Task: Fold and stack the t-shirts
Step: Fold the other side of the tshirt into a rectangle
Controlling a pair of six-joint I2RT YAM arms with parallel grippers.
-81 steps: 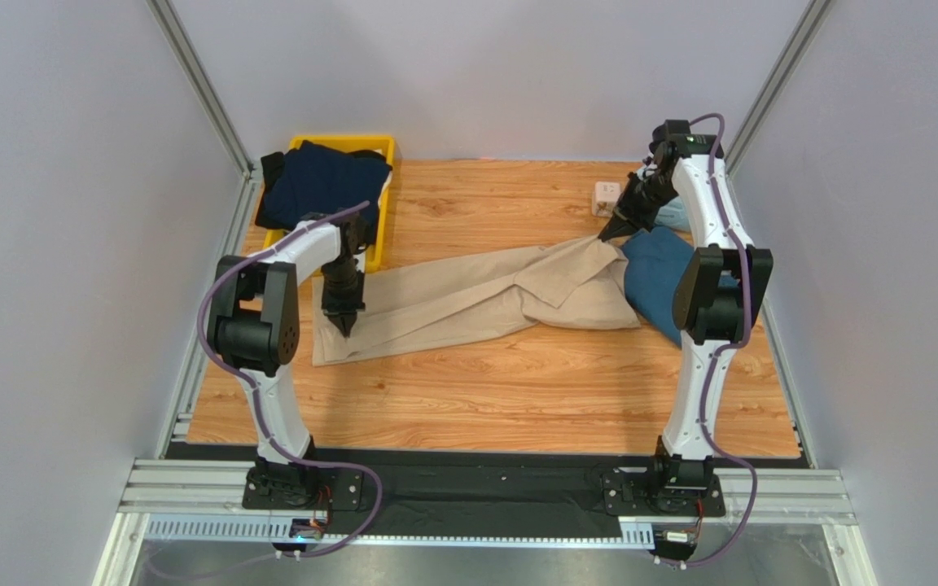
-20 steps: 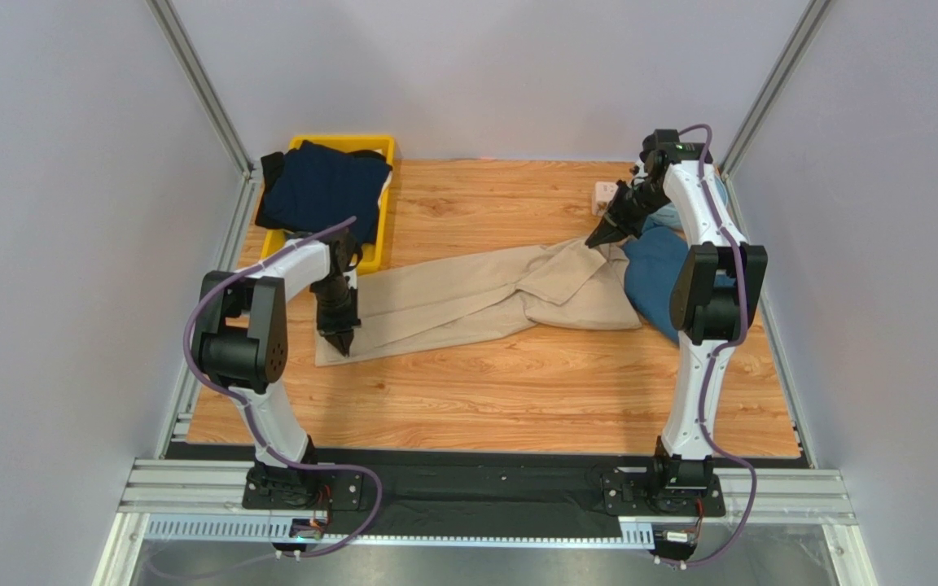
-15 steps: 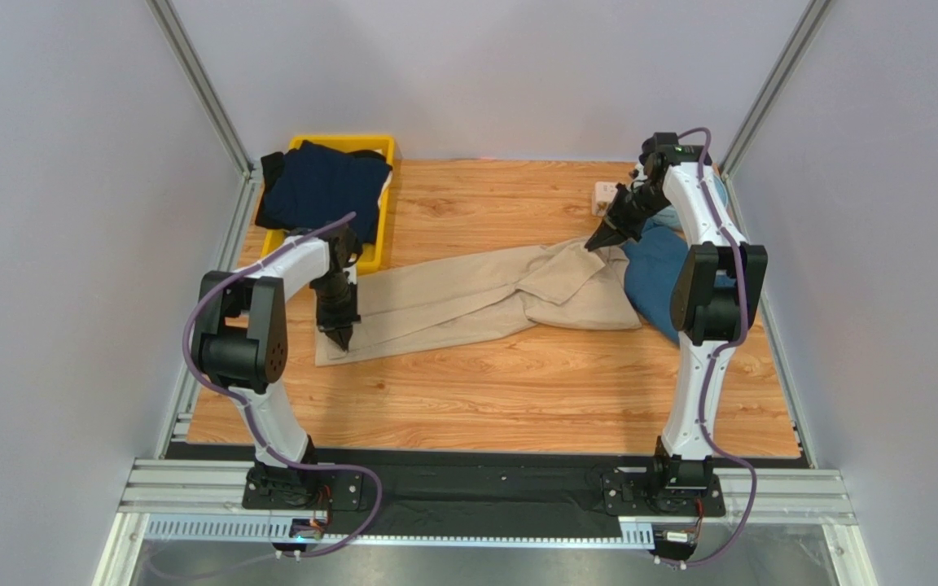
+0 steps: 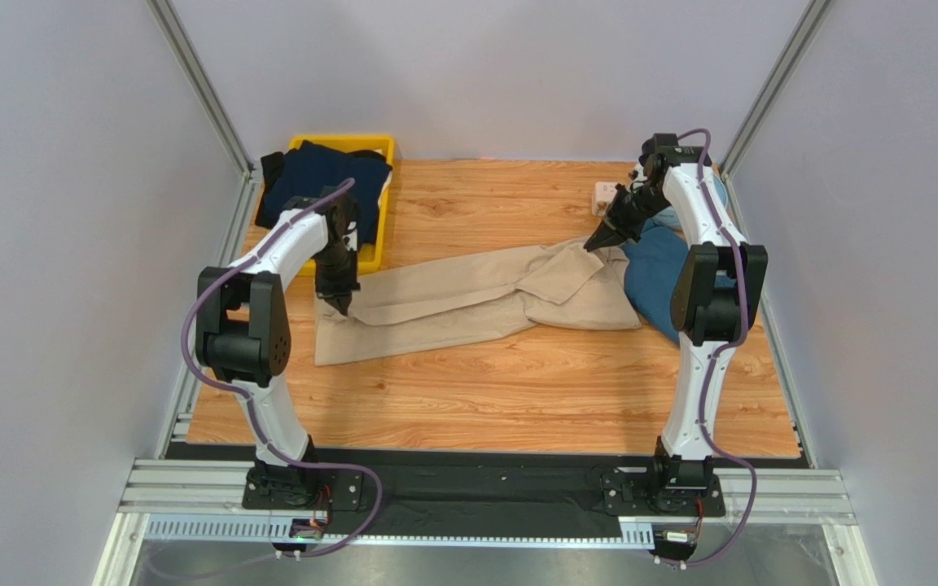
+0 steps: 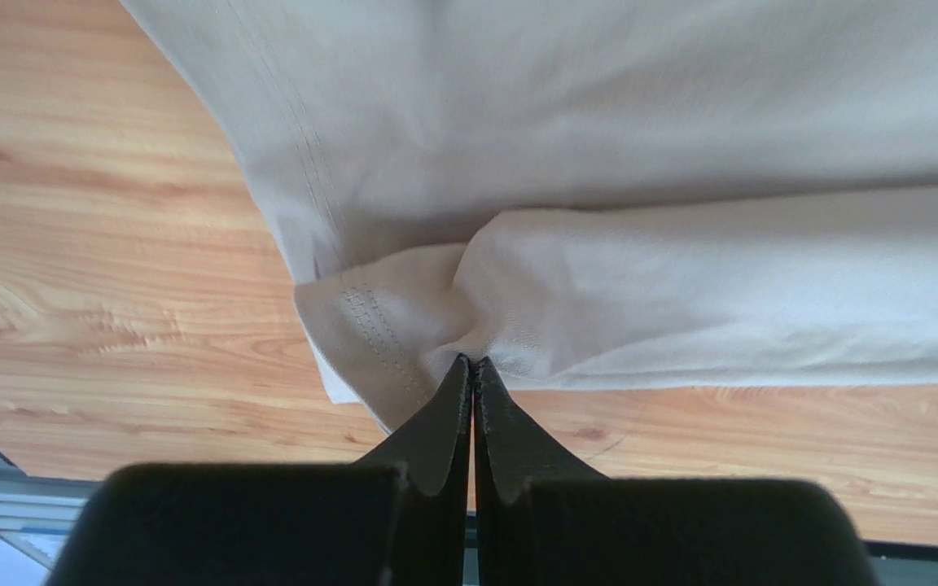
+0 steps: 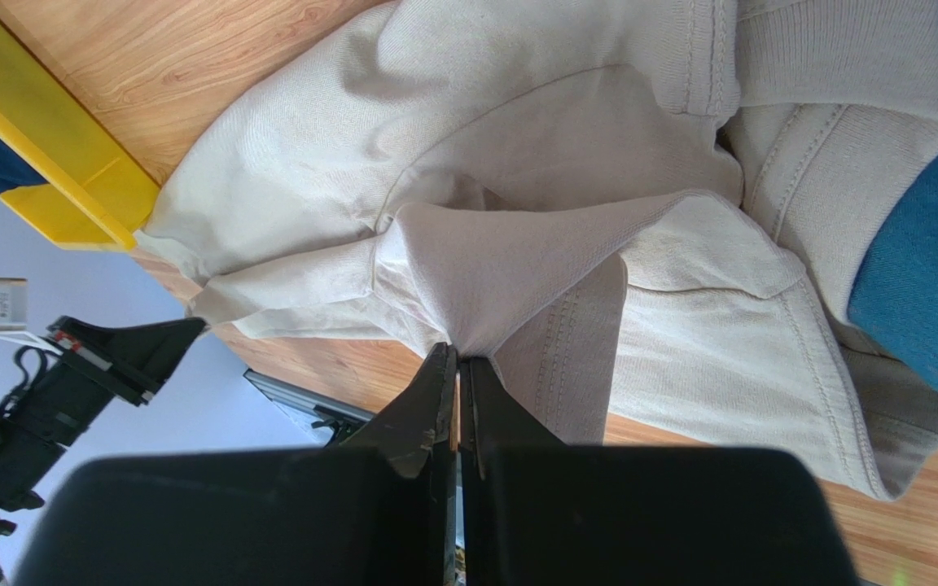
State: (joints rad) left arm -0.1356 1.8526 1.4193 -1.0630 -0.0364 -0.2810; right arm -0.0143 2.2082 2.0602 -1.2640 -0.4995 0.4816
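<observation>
A beige t-shirt (image 4: pixel 474 297) lies stretched across the middle of the wooden table. My left gripper (image 4: pixel 342 305) is shut on the shirt's left hem corner (image 5: pixel 437 324) and holds it lifted off the wood. At the far right, my right gripper (image 4: pixel 591 244) is shut on a raised fold of the same beige t-shirt (image 6: pixel 523 263). A teal-blue t-shirt (image 4: pixel 655 281) lies crumpled under the right arm, partly hidden by it, and shows at the edge of the right wrist view (image 6: pixel 927 263). A dark navy t-shirt (image 4: pixel 319 183) fills the yellow bin.
The yellow bin (image 4: pixel 379 232) stands at the back left, close to my left arm. A small white block (image 4: pixel 606 193) sits near the back right. The enclosure's grey walls and metal rails bound the table on three sides.
My left gripper has shut on the beige shirt's left hem and pulled it up a little. The right gripper keeps its hold in place.
</observation>
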